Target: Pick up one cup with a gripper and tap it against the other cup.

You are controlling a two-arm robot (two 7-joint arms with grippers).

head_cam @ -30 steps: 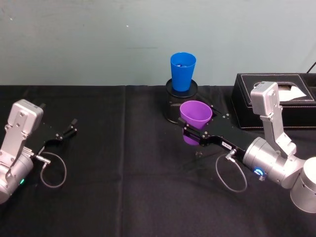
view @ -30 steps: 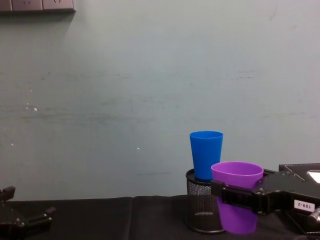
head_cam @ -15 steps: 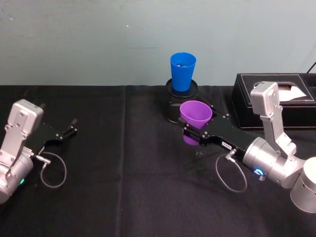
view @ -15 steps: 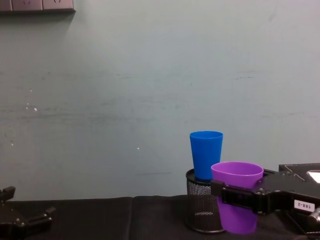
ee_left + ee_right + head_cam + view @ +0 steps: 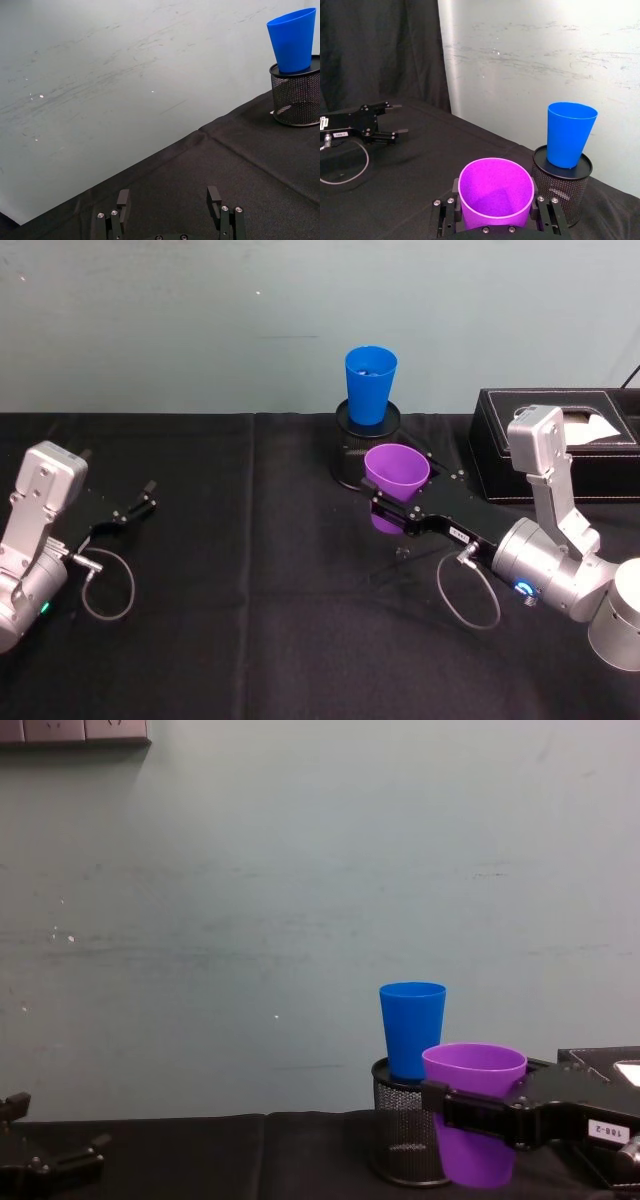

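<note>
Clamping the purple cup from its two sides, the fingers of the right gripper are closed on the cup's wall just below the wide rim, one on either side. The cup is upright: its long axis runs vertical, its mouth faces up and its narrow base points down at the black worktop. In the chest view the base sits about level with the foot of the mesh pen holder behind it; whether it clears the cloth I cannot tell. The gripper's black body, with a small white label, reaches in from the right, level with the worktop.

The purple cup is right of centre, just on the near side of the pen holder. The blue cup stands upright on the holder's flat top, mouth up, its axis also vertical. It rises higher and farther back than the purple cup, and the two cups are apart.

A black tissue box lies at the far right. The left gripper rests low at the far left of the worktop, its fingers spread and holding nothing.
</note>
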